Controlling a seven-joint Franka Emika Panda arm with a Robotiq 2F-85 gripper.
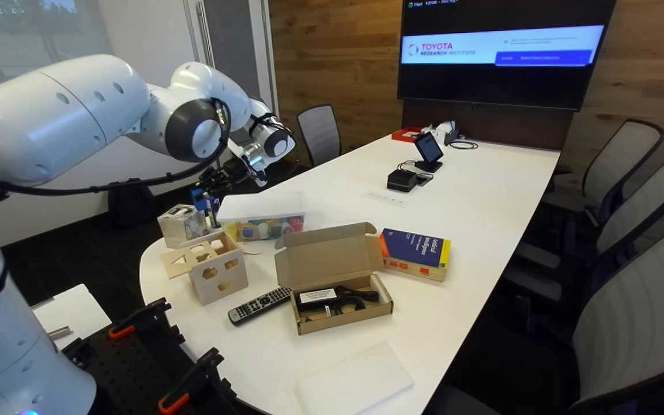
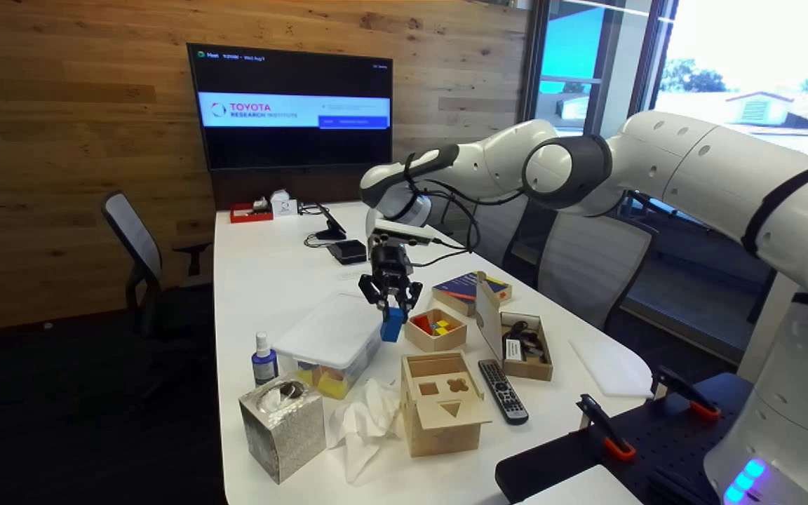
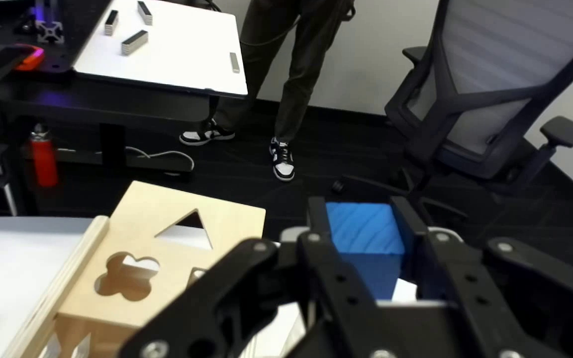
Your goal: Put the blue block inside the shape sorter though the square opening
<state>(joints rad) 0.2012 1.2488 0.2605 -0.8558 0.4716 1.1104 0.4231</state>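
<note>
One shape sorter (image 2: 432, 421), one remote (image 2: 503, 393), at least four chairs (image 1: 640, 328).

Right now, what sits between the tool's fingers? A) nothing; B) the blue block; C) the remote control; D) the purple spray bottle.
B: the wrist view shows the blue block between the two fingers of the tool, one on either side of it.

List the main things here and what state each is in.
Blue block: held, outside sorter
Tool: closed, gripping
Sorter lid: slid partway out
Cardboard box: open
Plastic tub: lidded
Wooden tray: open
Tissue box: open
Book: closed
Remote: face up
Spray bottle: upright
Screen: on
</note>
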